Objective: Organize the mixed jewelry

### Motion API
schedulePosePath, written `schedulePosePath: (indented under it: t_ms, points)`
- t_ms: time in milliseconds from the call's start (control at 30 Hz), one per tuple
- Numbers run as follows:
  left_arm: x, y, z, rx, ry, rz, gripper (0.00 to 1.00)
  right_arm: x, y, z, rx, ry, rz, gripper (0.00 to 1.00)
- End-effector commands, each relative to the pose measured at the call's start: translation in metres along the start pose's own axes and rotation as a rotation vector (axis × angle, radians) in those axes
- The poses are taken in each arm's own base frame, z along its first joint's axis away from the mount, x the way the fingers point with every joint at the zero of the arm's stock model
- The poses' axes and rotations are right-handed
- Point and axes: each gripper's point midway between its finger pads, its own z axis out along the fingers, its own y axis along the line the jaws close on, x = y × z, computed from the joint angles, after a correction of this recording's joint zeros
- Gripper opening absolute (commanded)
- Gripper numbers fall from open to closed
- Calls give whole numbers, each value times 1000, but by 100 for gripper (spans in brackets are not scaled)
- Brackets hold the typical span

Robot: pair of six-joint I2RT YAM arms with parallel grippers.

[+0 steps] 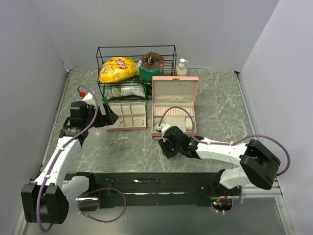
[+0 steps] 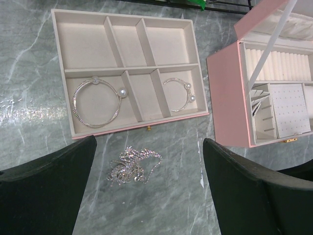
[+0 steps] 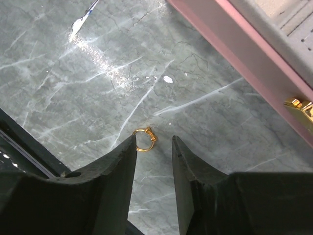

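Note:
A small gold ring (image 3: 145,139) lies on the marble table just ahead of my right gripper (image 3: 154,142). The gripper is open and low, and its left fingertip is beside the ring. A tangle of silver chain (image 2: 134,165) lies on the table in front of the beige compartment tray (image 2: 58,73). It also shows in the top view (image 1: 121,141). My left gripper (image 2: 149,147) is wide open above it and empty. The tray holds a large pearl hoop (image 2: 97,103) and a small pearl hoop (image 2: 178,93) in separate front compartments.
The open pink quilted box (image 1: 174,90) stands right of the tray, close to my right gripper. Its side shows in the right wrist view (image 3: 244,68). A wire basket (image 1: 136,49) with a chips bag and a green pouch stands behind, beside a soap bottle (image 1: 182,67).

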Motion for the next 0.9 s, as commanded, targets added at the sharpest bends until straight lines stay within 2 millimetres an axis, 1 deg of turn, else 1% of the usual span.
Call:
schedulePosePath:
  t_ms: [0,167,267,567,867]
  points:
    - [-22,-12,-5,36,-62,49,96,-9,2,0,-13,-30,-50,41]
    - [-22,-11,-5,33,-62,48,96,-11,0,3,-7,-21,-74,38]
    - [-22,-11,-5,31,-61,49,96,-12,4,3,-17,-22,-90,37]
    - [-22,-11,-6,34,-63,51,96,-2,11,9,-27,4,-111,36]
    - [-23,-11,-6,31,-65,50,96,0,10,17,-6,38,-149,34]
